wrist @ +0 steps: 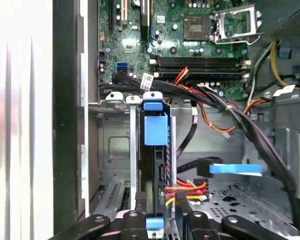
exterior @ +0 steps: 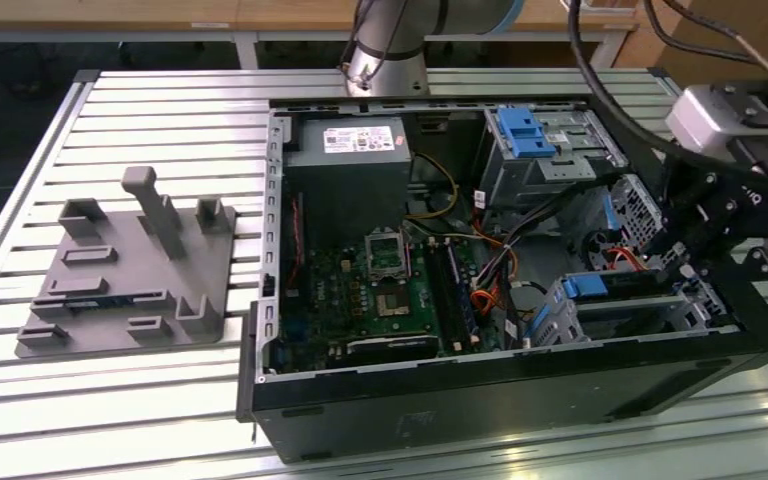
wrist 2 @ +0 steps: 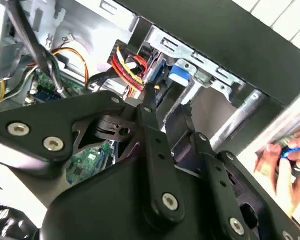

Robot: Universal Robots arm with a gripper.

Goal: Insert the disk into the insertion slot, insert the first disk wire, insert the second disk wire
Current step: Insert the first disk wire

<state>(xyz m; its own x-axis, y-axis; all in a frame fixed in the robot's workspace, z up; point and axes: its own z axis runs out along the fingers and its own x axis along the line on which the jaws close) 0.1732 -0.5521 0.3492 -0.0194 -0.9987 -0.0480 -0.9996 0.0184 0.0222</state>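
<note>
The disk [wrist: 155,131], edge-on in its bright blue carrier, stands inside the insertion slot [wrist: 115,96], a bare silver cage at the case's front corner. In the exterior view the disk [exterior: 614,284] lies in the slot [exterior: 651,318] on the exterior view's right. My gripper [wrist: 157,214] straddles the disk's near end, one finger on each side, part open around it. In the second wrist view the gripper [wrist 2: 167,100] points at the blue carrier tab [wrist 2: 179,74]. A loose blue-tagged cable [wrist: 235,169] and red-yellow wires [wrist: 187,189] lie beside the slot.
The open computer case [exterior: 491,400] rests on a slatted metal table [exterior: 157,100]. A taller cage with a blue clip [exterior: 528,130] is behind the slot. A grey fixture [exterior: 131,270] sits on the exterior view's left. A person's hand [wrist 2: 284,161] is outside the case wall.
</note>
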